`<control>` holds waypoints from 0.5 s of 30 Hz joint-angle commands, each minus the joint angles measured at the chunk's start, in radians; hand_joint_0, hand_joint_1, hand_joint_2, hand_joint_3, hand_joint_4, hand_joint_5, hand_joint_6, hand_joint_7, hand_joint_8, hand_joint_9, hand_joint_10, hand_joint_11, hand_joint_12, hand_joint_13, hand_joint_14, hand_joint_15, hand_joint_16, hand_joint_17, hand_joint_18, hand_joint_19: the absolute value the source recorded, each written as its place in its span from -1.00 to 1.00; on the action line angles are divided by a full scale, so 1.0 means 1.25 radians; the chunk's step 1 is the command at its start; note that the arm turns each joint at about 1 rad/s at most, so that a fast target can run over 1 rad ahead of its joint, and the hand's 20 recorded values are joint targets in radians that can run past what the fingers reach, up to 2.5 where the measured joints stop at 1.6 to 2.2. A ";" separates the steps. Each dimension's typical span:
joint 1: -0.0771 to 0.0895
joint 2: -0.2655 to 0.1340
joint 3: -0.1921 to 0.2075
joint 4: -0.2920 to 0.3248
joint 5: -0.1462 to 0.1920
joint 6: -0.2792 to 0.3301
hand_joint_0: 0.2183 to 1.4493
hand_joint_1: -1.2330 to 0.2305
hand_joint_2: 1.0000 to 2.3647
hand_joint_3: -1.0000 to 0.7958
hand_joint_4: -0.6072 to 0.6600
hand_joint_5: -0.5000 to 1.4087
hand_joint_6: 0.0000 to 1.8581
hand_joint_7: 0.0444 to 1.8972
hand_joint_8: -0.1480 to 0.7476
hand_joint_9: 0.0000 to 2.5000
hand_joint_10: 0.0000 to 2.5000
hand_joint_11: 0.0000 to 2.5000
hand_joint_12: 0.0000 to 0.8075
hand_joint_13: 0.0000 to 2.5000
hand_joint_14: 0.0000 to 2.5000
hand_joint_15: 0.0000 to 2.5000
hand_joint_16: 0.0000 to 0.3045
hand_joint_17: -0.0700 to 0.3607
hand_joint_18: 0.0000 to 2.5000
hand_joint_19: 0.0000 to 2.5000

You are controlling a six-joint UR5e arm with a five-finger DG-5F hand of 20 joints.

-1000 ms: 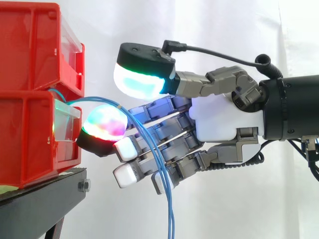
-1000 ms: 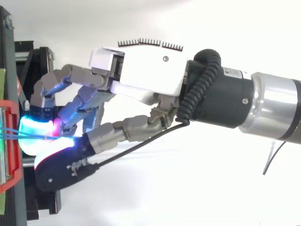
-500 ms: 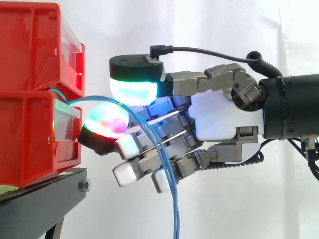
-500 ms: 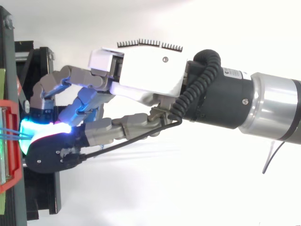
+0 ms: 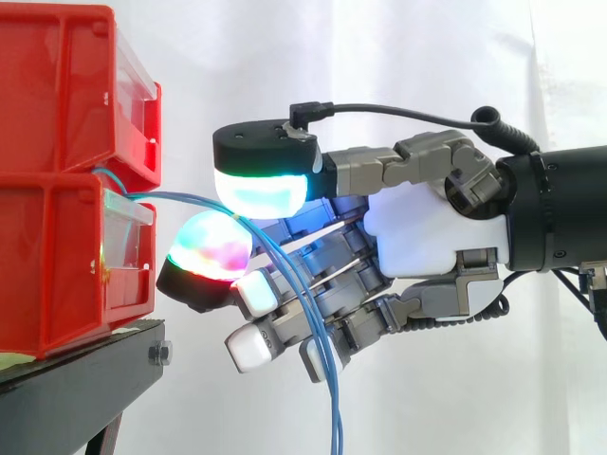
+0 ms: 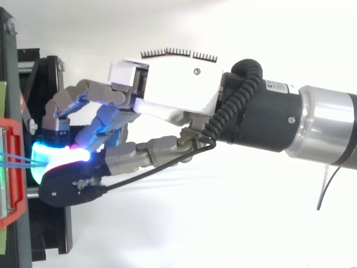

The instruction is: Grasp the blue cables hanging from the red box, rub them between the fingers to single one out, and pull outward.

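Blue cables (image 5: pixel 180 198) leave the front of the lower red bin (image 5: pixel 47 275) and run right into my hand (image 5: pixel 427 232). The thumb pad (image 5: pixel 261 190), glowing cyan and green, presses down over a finger pad (image 5: pixel 207 248) glowing red, blue and green, and the cables are pinched between them. Past the pinch the cables fan out a little and hang down across the other curled fingers to the view's bottom edge. From above, the cables (image 6: pixel 15 162) show as thin lines between the bin front (image 6: pixel 17 209) and the glowing pads, under the hand (image 6: pixel 173 84).
A second red bin (image 5: pixel 57 85) sits on top of the lower one. Both rest on a black stand (image 5: pixel 76 379) at the left. A white curtain hangs behind, with free room to the right of and below the bins.
The thumb has swung down from its raised position onto the finger pad, closing on the cables. The hand has since shifted slightly right, away from the bin.
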 commanded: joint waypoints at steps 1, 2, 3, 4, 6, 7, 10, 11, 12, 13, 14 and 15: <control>0.000 0.000 0.000 -0.014 -0.010 -0.001 -0.36 -0.34 -0.98 -0.08 0.34 -0.67 -0.05 -0.07 0.13 -0.27 -0.99 -0.41 0.05 -0.31 -0.99 -0.57 -0.60 -0.04 -0.24 -0.47; 0.000 0.000 0.000 -0.018 -0.010 -0.001 -0.37 -0.34 -0.98 -0.10 0.35 -0.67 -0.05 -0.06 0.12 -0.27 -0.99 -0.40 0.04 -0.31 -0.99 -0.57 -0.61 -0.05 -0.25 -0.46; 0.000 0.000 0.000 -0.020 -0.010 -0.001 -0.37 -0.33 -0.98 -0.11 0.35 -0.67 -0.06 -0.06 0.12 -0.27 -0.99 -0.40 0.03 -0.31 -0.99 -0.57 -0.61 -0.06 -0.25 -0.46; 0.000 0.002 0.000 -0.027 -0.011 -0.001 -0.38 -0.33 -0.98 -0.14 0.37 -0.67 -0.06 -0.06 0.11 -0.27 -0.99 -0.39 0.02 -0.31 -0.99 -0.57 -0.62 -0.07 -0.26 -0.45; 0.000 0.003 0.000 -0.037 -0.013 -0.001 -0.39 -0.33 -0.98 -0.21 0.38 -0.67 -0.07 -0.05 0.11 -0.26 -0.99 -0.39 0.02 -0.31 -0.99 -0.56 -0.62 -0.07 -0.26 -0.46; 0.000 0.004 0.000 -0.038 -0.013 -0.001 -0.40 -0.32 -0.98 -0.24 0.39 -0.67 -0.08 -0.07 0.11 -0.26 -0.99 -0.40 0.02 -0.31 -0.99 -0.56 -0.62 -0.06 -0.26 -0.45; 0.000 0.003 0.000 -0.053 -0.018 -0.001 -0.43 -0.32 -0.99 -0.29 0.38 -0.67 -0.09 -0.07 0.12 -0.26 -0.99 -0.40 0.02 -0.31 -0.99 -0.56 -0.61 -0.06 -0.25 -0.45; 0.000 0.004 0.001 -0.053 -0.018 -0.001 -0.44 -0.32 -0.99 -0.32 0.38 -0.67 -0.10 -0.07 0.12 -0.26 -0.99 -0.40 0.03 -0.31 -0.99 -0.56 -0.61 -0.06 -0.25 -0.45; -0.001 0.003 0.001 -0.054 -0.021 -0.001 -0.44 -0.32 -0.99 -0.33 0.38 -0.67 -0.10 -0.08 0.12 -0.26 -0.99 -0.40 0.03 -0.30 -0.99 -0.56 -0.61 -0.06 -0.25 -0.45; 0.000 0.003 0.001 -0.054 -0.021 -0.001 -0.45 -0.31 -0.99 -0.35 0.38 -0.67 -0.10 -0.07 0.12 -0.26 -0.99 -0.40 0.04 -0.30 -0.99 -0.56 -0.61 -0.06 -0.25 -0.45; 0.000 0.003 0.001 -0.054 -0.022 -0.001 -0.45 -0.31 -0.99 -0.35 0.38 -0.67 -0.10 -0.07 0.12 -0.26 -0.99 -0.40 0.04 -0.30 -0.99 -0.56 -0.61 -0.05 -0.25 -0.45; 0.000 0.003 0.000 -0.054 -0.022 -0.001 -0.45 -0.31 -0.99 -0.35 0.38 -0.67 -0.10 -0.07 0.12 -0.26 -0.99 -0.40 0.04 -0.30 -0.99 -0.56 -0.61 -0.05 -0.25 -0.45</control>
